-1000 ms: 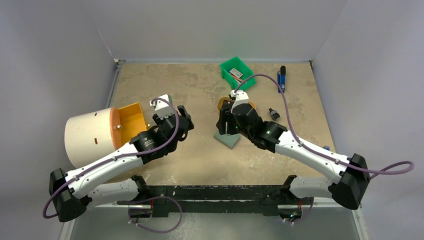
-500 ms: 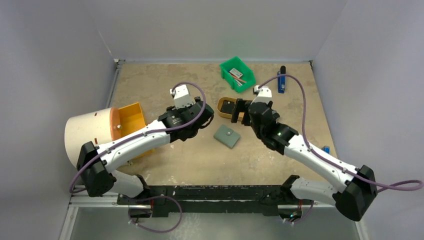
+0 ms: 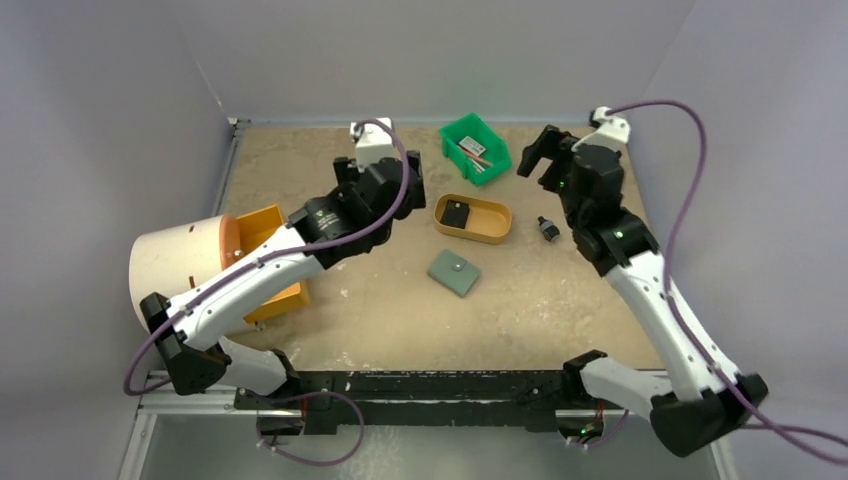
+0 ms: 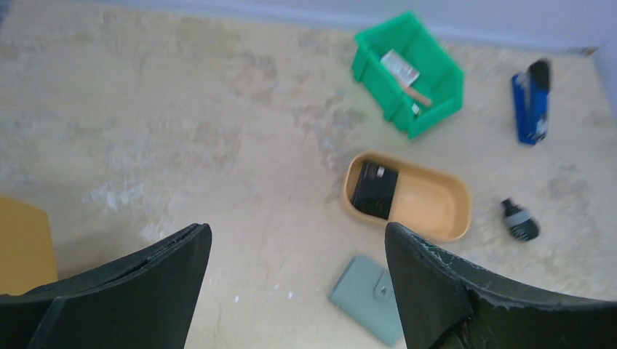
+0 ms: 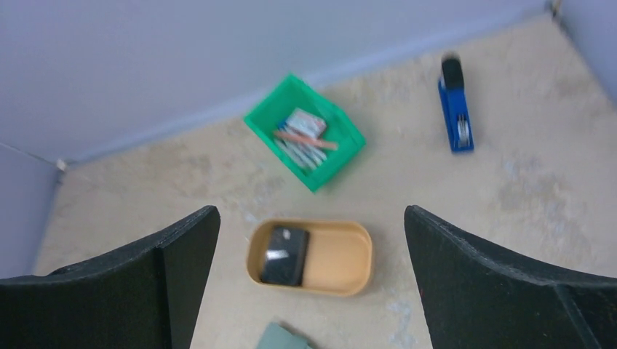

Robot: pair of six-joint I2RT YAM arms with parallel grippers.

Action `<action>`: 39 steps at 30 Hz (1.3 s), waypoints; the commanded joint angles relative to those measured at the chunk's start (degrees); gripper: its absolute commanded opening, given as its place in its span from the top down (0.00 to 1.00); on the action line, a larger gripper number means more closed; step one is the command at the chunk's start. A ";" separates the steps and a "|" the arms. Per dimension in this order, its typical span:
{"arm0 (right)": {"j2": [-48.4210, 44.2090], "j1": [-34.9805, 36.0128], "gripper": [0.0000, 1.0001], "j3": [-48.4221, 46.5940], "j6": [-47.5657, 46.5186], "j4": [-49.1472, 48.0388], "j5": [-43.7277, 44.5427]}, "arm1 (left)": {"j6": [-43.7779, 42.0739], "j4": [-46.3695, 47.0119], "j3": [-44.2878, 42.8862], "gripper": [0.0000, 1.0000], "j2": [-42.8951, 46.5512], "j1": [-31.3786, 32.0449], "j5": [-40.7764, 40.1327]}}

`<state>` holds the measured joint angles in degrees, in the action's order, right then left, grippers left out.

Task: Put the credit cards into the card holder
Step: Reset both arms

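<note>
Your left gripper [image 4: 295,243] and right gripper [image 5: 311,218] both hung apart and empty above the counter [image 3: 400,300]. The credit cards [image 3: 456,214] lay flat in the tan tray [image 3: 492,230], and the card holder [image 3: 454,271] lay closed just beside it. I think such thin cards could slip from a pinch against the tray wall.

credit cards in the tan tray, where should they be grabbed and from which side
From above, probably: the credit cards lie flat at the left end of the tan tray, with its wall close on three sides. Grip the edge facing the tray's bare right half, where there is room.
</note>
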<state>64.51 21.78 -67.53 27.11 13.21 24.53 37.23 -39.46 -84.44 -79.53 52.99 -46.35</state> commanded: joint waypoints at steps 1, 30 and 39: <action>-10.72 0.47 0.01 -6.50 -10.69 -6.78 1.65 | -12.72 4.42 -8.74 0.11 3.89 -0.30 -6.36; -21.82 3.18 0.01 -0.15 -8.76 -9.10 8.16 | -23.15 18.21 1.12 0.11 23.41 -0.35 -11.57; -21.42 3.19 0.01 -1.16 -13.79 -9.03 -3.78 | -21.62 19.86 2.94 0.09 25.92 -0.35 -9.39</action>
